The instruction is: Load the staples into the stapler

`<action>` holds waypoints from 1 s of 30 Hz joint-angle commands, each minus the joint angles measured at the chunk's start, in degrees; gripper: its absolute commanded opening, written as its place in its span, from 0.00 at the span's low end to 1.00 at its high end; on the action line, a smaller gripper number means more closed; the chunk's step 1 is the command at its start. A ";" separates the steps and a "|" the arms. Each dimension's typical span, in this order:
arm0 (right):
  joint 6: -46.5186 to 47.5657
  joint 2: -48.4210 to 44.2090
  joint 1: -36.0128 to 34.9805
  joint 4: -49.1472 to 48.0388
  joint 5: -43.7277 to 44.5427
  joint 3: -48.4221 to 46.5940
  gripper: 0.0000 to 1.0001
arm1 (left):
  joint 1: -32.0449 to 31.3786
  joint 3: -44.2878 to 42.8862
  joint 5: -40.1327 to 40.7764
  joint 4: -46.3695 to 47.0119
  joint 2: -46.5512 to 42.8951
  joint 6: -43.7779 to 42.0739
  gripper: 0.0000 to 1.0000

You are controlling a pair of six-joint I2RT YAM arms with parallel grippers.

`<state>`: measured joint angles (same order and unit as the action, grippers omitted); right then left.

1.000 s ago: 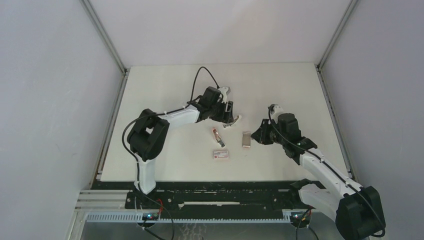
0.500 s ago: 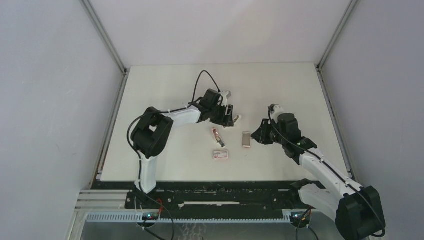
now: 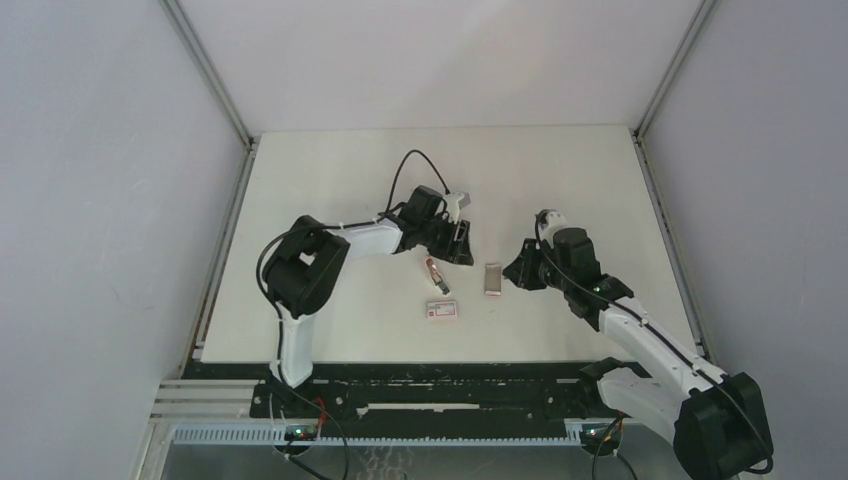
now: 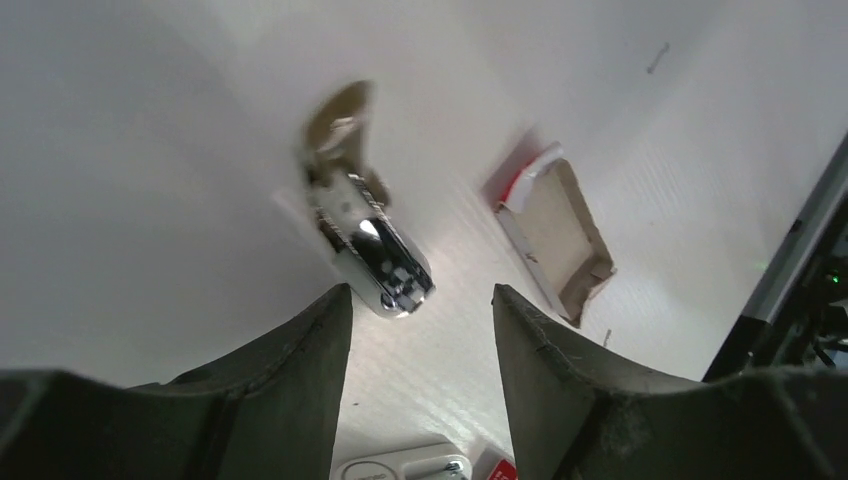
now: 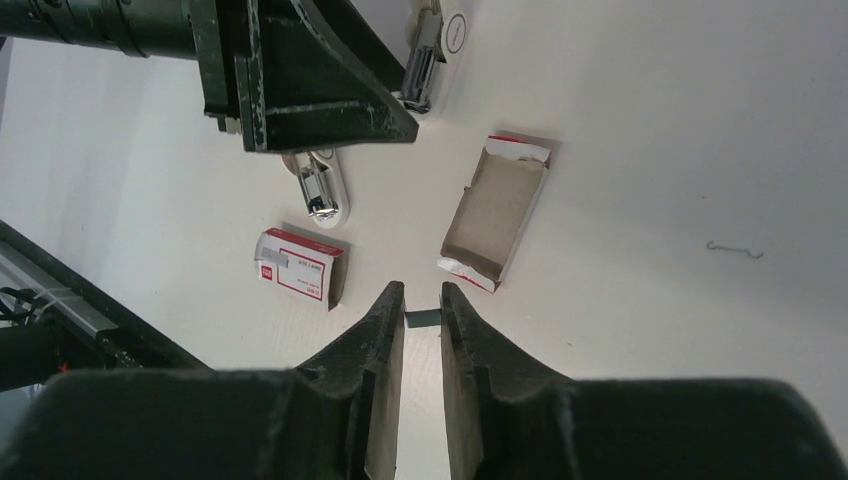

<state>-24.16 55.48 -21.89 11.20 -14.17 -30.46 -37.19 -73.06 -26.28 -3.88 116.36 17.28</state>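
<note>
The stapler (image 3: 435, 272) lies mid-table, its chrome part up; in the left wrist view the stapler (image 4: 372, 250) reaches just past my left fingertip. My left gripper (image 3: 457, 246) hovers low right in front of it, and the left gripper (image 4: 420, 292) is open with only bare table between the fingers. To the right, my right gripper (image 3: 514, 273) hovers well above the table beside an open cardboard tray (image 3: 492, 279). In its own view the right gripper (image 5: 421, 289) is shut on a short grey strip, the staples (image 5: 423, 319), held at the fingertips.
A small white box with a red label (image 3: 440, 308) lies in front of the stapler. A small white object with a round mark (image 5: 437, 42) lies under the left gripper. A loose bent wire bit (image 5: 735, 250) lies on the table (image 3: 330, 180), right of the tray.
My left gripper has moved nearer and lower, over the small white object and toward the stapler, and its jaws have narrowed a little. The right arm has stayed put.
</note>
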 commanded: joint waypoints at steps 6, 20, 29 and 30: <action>-0.28 -1.08 -2.03 -0.52 3.19 -2.21 0.18 | -4.50 2.89 -3.28 2.81 -2.45 -1.24 0.59; 5.18 9.28 -5.58 -1.62 8.26 -11.14 0.19 | 0.56 20.38 8.43 13.27 -25.54 2.25 0.62; 8.83 23.85 -9.78 -3.86 12.55 -20.27 0.19 | 5.86 23.78 12.56 13.00 -37.77 3.15 0.66; 9.41 25.21 -10.33 -4.01 13.36 -21.21 0.18 | 6.13 24.60 14.34 13.19 -38.57 3.86 0.66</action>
<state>-18.06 77.19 -30.63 10.04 -4.12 -47.20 -31.86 -51.09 -16.62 7.16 81.62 19.09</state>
